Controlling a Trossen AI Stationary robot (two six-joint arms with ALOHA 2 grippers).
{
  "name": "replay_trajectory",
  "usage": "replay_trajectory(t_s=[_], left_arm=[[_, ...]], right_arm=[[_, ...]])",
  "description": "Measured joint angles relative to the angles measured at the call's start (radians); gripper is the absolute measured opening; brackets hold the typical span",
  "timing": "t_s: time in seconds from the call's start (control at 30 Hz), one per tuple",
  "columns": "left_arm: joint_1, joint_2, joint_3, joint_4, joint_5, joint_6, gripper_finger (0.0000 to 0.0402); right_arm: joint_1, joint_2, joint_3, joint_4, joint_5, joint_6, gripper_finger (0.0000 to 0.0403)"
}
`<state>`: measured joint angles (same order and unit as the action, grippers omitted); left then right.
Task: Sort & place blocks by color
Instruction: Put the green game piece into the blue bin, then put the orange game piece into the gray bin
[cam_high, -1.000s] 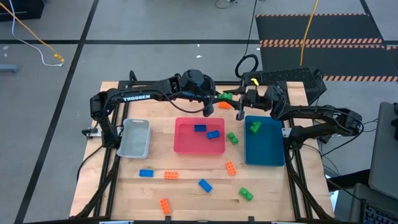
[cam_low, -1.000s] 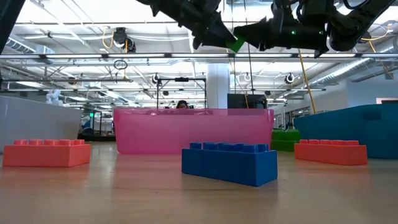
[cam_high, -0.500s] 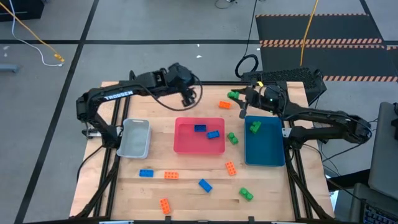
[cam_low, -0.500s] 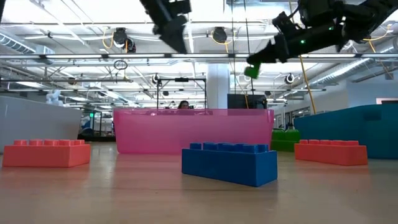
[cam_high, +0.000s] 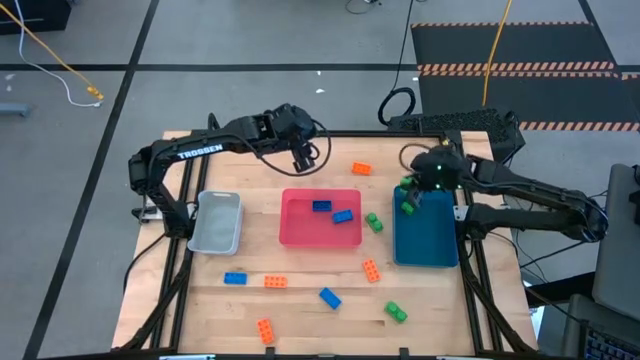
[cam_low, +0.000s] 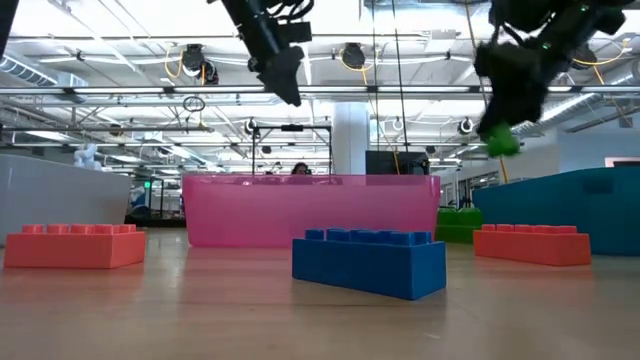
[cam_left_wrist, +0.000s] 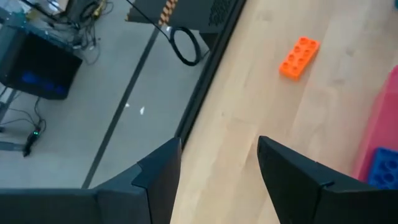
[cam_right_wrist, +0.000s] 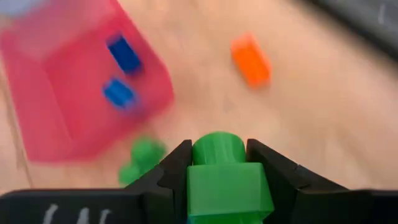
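My right gripper (cam_high: 413, 185) (cam_right_wrist: 217, 147) is shut on a green block (cam_right_wrist: 225, 180) (cam_low: 499, 143) above the far left corner of the teal tray (cam_high: 428, 240). Another green block (cam_high: 409, 206) lies inside that tray. My left gripper (cam_high: 305, 158) (cam_left_wrist: 219, 142) hangs open and empty over the table's far part, left of a loose orange block (cam_high: 361, 168) (cam_left_wrist: 299, 57). The pink tray (cam_high: 300, 232) holds two blue blocks (cam_high: 321, 206) (cam_high: 343, 216). My right gripper pinches the green block between its two fingers, one finger (cam_right_wrist: 171, 171) on each side face. The block's round stud (cam_right_wrist: 217, 148) sticks out past the fingertips. The fingers point slanting downward. The block is lifted clear of the table and the tray.
Loose blocks lie on the table: green (cam_high: 374, 222) between the pink and teal trays, orange (cam_high: 371, 270), green (cam_high: 396, 312), blue (cam_high: 329, 297), orange (cam_high: 265, 330), orange (cam_high: 275, 282), blue (cam_high: 235, 278). A grey tray (cam_high: 216, 222) stands at the left.
Both grippers met at the green block above the table's far middle. My left gripper then drew away toward the left and stayed there. My right gripper carried the green block toward the right edge and down, over the teal tray's far left corner.
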<state>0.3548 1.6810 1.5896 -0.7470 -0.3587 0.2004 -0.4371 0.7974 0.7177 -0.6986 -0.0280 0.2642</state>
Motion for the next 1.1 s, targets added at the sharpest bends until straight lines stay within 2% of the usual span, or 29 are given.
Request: replay_trajectory(t_s=[0.1,0.23,0.43,0.5,0.67,0.77,0.93,1.1], left_arm=[[0.001,0.0,-0.031,0.04,-0.001,-0.003,0.0214],[-0.001,0.001,-0.072,0.07,0.003,-0.061,0.0214],[-0.01,0.002,-0.231,0.284,0.002,-0.106,0.0214],[-0.015,0.001,-0.271,0.331,0.003,-0.106,0.0214],[-0.022,-0.003,-0.34,0.396,0.054,-0.109,0.0214],[-0.025,-0.016,-0.365,0.44,0.067,-0.107,0.0214],[-0.023,-0.027,-0.37,0.443,0.066,-0.104,0.0214],[-0.023,-0.032,-0.37,0.426,0.066,-0.101,0.0214]], right_arm=[[0.015,0.016,0.0,-0.122,-0.001,0.078,0.0121],[0.037,0.024,0.0,-0.185,-0.002,0.154,0.0121],[0.069,0.025,0.0,-0.271,-0.003,0.272,0.0122],[0.075,0.024,0.0,-0.287,-0.003,0.3,0.014],[0.079,0.025,0.0,-0.281,-0.001,0.33,0.0224],[0.079,0.025,0.0,-0.283,-0.001,0.33,0.0255],[0.079,0.028,0.0,-0.237,0.017,0.293,0.0273],[0.079,0.027,0.0,-0.055,0.03,0.197,0.0265]])
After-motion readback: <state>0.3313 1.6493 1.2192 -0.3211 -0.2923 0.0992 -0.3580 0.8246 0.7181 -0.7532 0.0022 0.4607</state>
